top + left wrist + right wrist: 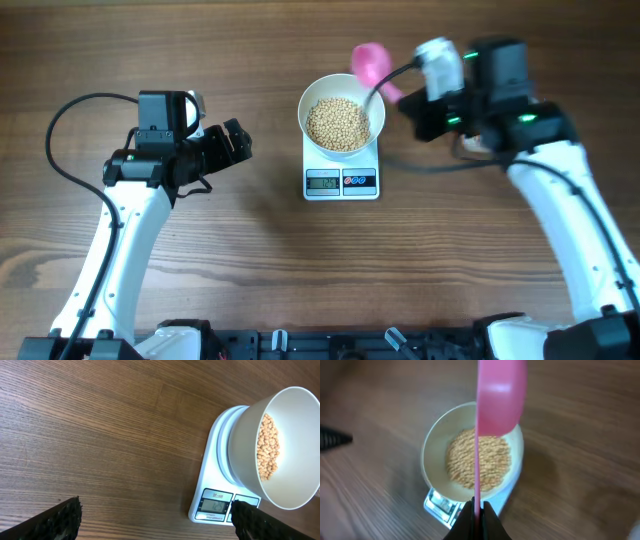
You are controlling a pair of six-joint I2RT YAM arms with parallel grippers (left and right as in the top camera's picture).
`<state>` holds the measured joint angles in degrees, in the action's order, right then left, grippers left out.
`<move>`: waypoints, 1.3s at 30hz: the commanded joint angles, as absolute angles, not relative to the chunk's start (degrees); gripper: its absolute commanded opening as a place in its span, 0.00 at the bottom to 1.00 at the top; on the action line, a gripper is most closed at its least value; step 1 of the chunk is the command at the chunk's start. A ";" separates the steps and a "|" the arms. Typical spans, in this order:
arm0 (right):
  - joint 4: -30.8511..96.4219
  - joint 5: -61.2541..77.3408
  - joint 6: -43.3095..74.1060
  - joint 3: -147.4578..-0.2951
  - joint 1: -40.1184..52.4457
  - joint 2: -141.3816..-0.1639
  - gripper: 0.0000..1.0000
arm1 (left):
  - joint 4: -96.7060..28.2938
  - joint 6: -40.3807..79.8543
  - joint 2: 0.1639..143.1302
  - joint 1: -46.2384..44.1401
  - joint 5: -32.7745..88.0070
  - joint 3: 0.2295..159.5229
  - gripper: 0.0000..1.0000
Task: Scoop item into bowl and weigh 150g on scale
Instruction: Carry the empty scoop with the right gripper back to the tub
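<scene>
The white bowl [306, 108] stands on the scale [341, 183] at the table's middle, holding a heap of tan beans [338, 122]. My right gripper [404, 98] is shut on the thin handle of a pink scoop [371, 63], whose head hangs just past the bowl's far right rim. In the right wrist view the scoop [501, 395] is above the far rim of the bowl [432, 455], and the gripper [478, 511] pinches its handle. My left gripper [236, 145] is open and empty, left of the scale [212, 506]. The bowl [295, 405] and beans [267, 447] show at that view's right.
The scale's lit display [322, 182] and two buttons face the table's near edge. Bare wooden tabletop [250, 260] surrounds the scale. The right arm's cable loops beside the bowl [430, 165].
</scene>
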<state>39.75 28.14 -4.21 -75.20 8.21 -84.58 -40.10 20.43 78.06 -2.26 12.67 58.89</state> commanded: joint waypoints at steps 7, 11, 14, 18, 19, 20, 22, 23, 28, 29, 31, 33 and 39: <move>43.03 30.37 -4.93 -75.79 -14.81 -82.61 0.04 | -39.42 19.94 78.46 -2.39 12.10 60.01 1.00; 47.05 12.25 -7.60 -75.79 -16.10 -82.89 0.04 | -39.44 19.92 78.46 -2.39 11.77 60.01 1.00; 49.50 7.09 -10.28 -75.77 -16.08 -83.66 0.04 | -39.44 19.94 78.46 -2.39 11.66 60.01 1.00; 52.82 5.32 -13.52 -75.72 -16.05 -85.58 0.04 | -39.46 19.94 78.46 -2.39 11.66 60.01 1.00; 53.34 4.36 -13.45 -75.72 -16.03 -86.04 0.04 | -39.46 19.94 78.46 -2.39 11.66 60.01 1.00; 53.69 3.73 -13.45 -75.72 -16.03 -86.63 0.04 | -39.46 19.94 78.46 -2.39 11.66 60.01 1.00; 53.76 3.44 -13.37 -75.70 -16.03 -87.64 0.04 | -39.44 19.94 78.46 -2.39 11.66 60.01 1.00; 53.74 3.44 -13.30 -75.70 -15.99 -87.94 0.04 | -39.44 19.94 78.46 -2.39 11.66 60.01 1.00; 56.40 2.98 -13.52 -75.66 -15.73 -90.76 0.04 | -39.46 19.94 78.46 -2.39 11.66 60.01 1.00; 56.80 2.02 -13.52 -75.66 -15.70 -91.44 0.04 | -39.46 19.94 78.46 -2.39 11.66 60.01 1.00; 57.04 0.34 -13.52 -75.61 -15.59 -92.58 0.04 | -39.46 19.94 78.46 -2.39 11.66 60.01 1.00; 56.73 -0.01 -13.47 -75.61 -15.55 -93.36 0.04 | -39.46 19.94 78.46 -2.39 11.66 60.01 1.00; 54.89 -0.49 -13.37 -75.61 -14.55 -95.37 0.04 | -39.46 19.94 78.46 -2.39 11.66 60.01 1.00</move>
<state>55.70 1.13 -12.82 -75.22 -15.62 -93.76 -39.64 20.43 78.06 -2.26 12.19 58.89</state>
